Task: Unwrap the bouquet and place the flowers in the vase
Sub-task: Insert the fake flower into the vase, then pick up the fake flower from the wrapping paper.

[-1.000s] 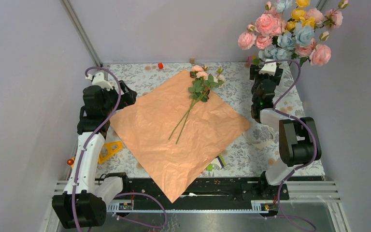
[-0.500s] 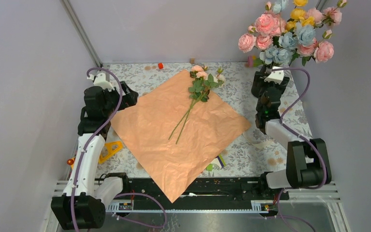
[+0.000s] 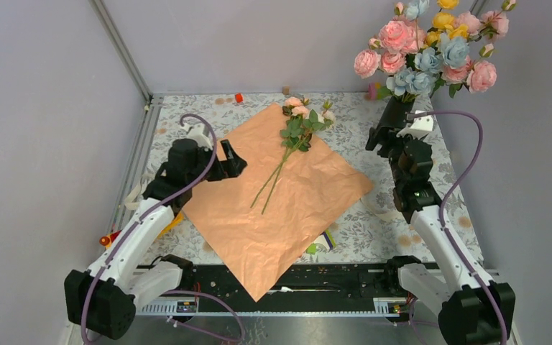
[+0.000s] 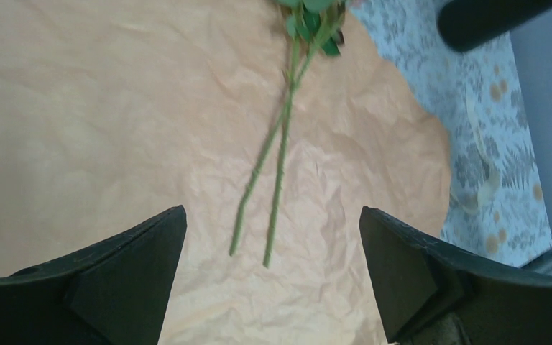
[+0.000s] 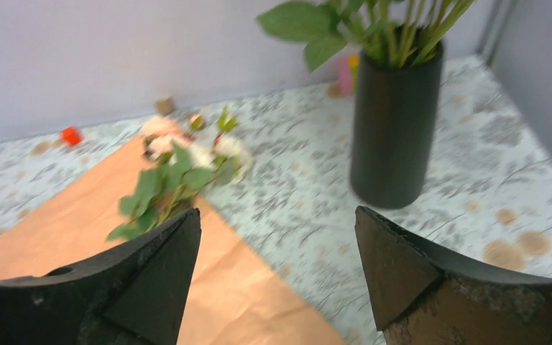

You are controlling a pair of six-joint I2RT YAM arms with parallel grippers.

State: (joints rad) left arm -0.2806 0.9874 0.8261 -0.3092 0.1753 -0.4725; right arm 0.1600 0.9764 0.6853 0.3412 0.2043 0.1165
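Observation:
The unwrapped peach paper (image 3: 273, 194) lies flat on the table. Two leafy flowers (image 3: 291, 140) with pink and cream blooms rest on its far corner, their thin stems (image 4: 277, 165) pointing toward me. The black vase (image 3: 395, 111) stands at the far right and holds a big bunch of pink, blue and yellow flowers (image 3: 431, 50). My left gripper (image 3: 231, 164) hovers open over the paper's left side, the stem ends lying just ahead of its empty jaws (image 4: 272, 209). My right gripper (image 3: 378, 141) hangs open and empty just in front of the vase (image 5: 395, 122), to the right of the paper.
A red bit (image 3: 238, 97), a small cube (image 3: 285, 90) and a pink object (image 3: 371, 91) lie along the back wall. A yellow tool (image 3: 171, 221) sits under my left arm. A small card (image 3: 325, 242) and a loose ribbon (image 3: 382, 208) lie right of the paper. Walls close in on both sides.
My left arm has swung in from the left edge over the paper toward the stems. My right gripper has drawn back from the vase toward me, and its elbow has dropped.

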